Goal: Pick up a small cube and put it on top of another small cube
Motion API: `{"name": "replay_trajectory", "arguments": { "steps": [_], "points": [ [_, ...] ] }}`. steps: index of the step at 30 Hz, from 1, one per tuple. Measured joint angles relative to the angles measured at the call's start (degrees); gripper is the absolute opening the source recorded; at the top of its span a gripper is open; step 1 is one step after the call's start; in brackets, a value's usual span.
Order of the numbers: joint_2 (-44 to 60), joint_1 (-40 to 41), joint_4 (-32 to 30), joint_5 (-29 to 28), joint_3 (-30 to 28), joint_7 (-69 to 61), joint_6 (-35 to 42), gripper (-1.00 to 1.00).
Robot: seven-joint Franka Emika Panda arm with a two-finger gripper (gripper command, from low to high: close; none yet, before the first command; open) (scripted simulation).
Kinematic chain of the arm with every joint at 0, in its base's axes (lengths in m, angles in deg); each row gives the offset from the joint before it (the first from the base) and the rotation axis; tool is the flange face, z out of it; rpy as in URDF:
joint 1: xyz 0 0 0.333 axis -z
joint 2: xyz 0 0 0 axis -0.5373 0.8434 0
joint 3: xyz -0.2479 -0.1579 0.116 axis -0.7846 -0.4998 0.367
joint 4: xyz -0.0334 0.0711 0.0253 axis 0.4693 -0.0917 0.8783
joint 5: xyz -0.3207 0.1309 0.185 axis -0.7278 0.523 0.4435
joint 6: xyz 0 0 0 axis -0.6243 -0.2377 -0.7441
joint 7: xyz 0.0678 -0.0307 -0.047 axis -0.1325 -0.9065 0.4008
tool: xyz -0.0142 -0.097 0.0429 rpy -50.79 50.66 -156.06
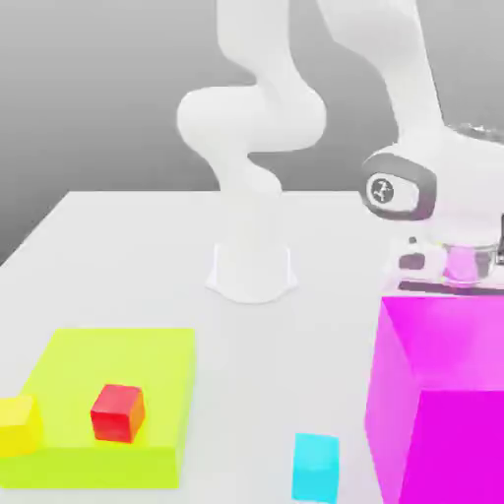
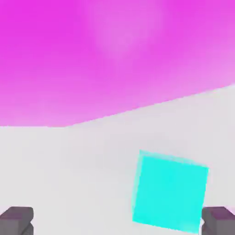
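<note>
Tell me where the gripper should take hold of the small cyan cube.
Grip the small cyan cube across two opposite flat side faces, coming from straight above. It sits alone on the table, its sides free, though the magenta block stands close beside it. The gripper is open.

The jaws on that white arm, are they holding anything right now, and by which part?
Nothing is held. The gripper is open, with the cyan cube lying untouched on the table below.

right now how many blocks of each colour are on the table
red cube: 1
yellow cube: 1
cyan cube: 1
magenta block: 1
lime-green flat block: 1
total: 5
</note>
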Motion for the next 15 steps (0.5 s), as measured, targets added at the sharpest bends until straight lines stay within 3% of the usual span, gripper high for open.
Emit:
{"name": "replay_trajectory", "arguments": {
  "steps": [9,10,15],
  "points": [
    [10.8,-11.8,2.9,-16.7,-16.0,13.5,-7.1,0.0],
    [11.8,-13.5,3.2,-18.1,-18.0,14.6,-7.9,-1.0],
    [11.8,-13.5,3.2,-18.1,-18.0,14.6,-8.0,-1.0]
  ]
}}
